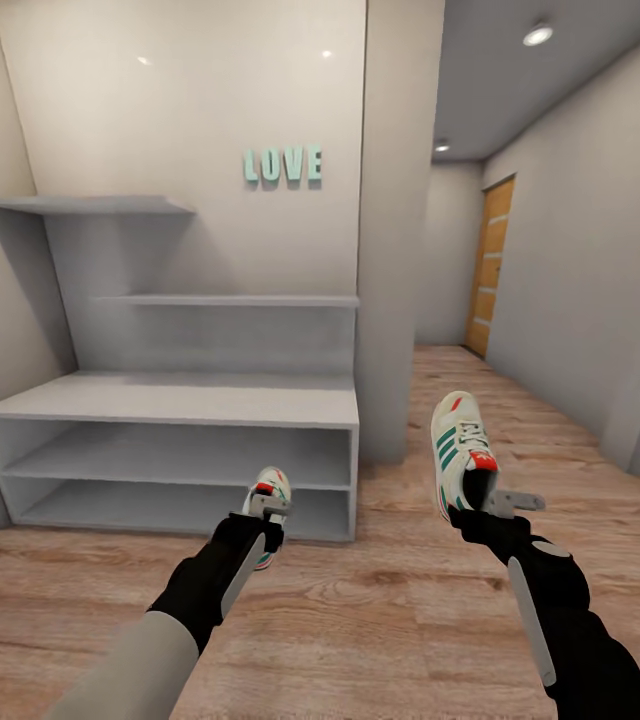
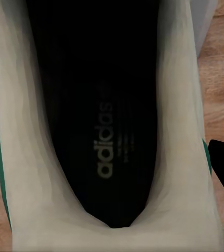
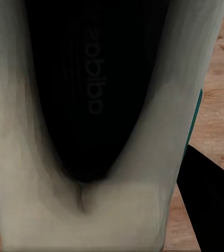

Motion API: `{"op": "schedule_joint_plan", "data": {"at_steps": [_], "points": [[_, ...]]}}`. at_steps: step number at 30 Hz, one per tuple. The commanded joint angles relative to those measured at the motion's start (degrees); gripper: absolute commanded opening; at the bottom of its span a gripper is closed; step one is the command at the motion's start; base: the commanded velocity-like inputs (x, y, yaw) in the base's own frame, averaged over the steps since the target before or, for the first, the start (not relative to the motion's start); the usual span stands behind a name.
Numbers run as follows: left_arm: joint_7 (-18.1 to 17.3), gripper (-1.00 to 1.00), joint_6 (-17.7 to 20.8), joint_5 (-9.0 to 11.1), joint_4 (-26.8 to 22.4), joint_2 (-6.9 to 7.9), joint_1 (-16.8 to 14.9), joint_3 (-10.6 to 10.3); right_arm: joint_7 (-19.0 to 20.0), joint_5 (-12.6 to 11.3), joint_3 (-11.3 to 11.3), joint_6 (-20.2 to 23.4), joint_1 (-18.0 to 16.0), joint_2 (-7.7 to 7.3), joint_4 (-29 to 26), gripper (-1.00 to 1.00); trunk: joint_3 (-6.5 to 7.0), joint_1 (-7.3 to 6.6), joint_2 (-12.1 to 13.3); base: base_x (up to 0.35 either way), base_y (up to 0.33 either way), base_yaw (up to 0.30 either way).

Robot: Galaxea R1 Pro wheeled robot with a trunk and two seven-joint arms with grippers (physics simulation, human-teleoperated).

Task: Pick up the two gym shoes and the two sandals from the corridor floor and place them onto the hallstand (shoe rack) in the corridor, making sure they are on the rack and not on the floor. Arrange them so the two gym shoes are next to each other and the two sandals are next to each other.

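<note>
Each arm's fingers grasp one gym shoe: left gripper (image 1: 272,515), right gripper (image 1: 480,505), both lower frame. The hallstand (image 1: 175,400) holds nothing yet; sandals remain.

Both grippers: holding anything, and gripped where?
Left gripper holds an off-white green-striped lace-up sneaker at its heel end; right gripper holds the matching sneaker at its heel collar.

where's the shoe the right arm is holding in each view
Head view: the right gym shoe sits right of centre, toe up, above the right end effector, clear of the hallstand.
Right wrist view: its open collar and dark insole seen close up.
Left wrist view: that is the other shoe.
Shared landmark: the corridor floor.
</note>
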Motion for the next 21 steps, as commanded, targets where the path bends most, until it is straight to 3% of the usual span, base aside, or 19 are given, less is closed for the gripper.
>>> {"op": "schedule_joint_plan", "data": {"at_steps": [1,21], "points": [[0.5,-1.0,0.2,0.5,-0.1,0.03,0.0,-0.1,0.0,0.0,0.0,0.3,0.0,-0.01,-0.1,-1.0,-0.38,0.01,-0.1,0.0,0.0,-0.002],[0.5,-1.0,-0.2,0.4,-1.4,0.58,0.0,-0.1,0.0,0.0,0.0,0.3,0.0,-0.12,-0.1,-1.0,-6.69,0.52,-0.3,0.0,0.0,0.044]]}}
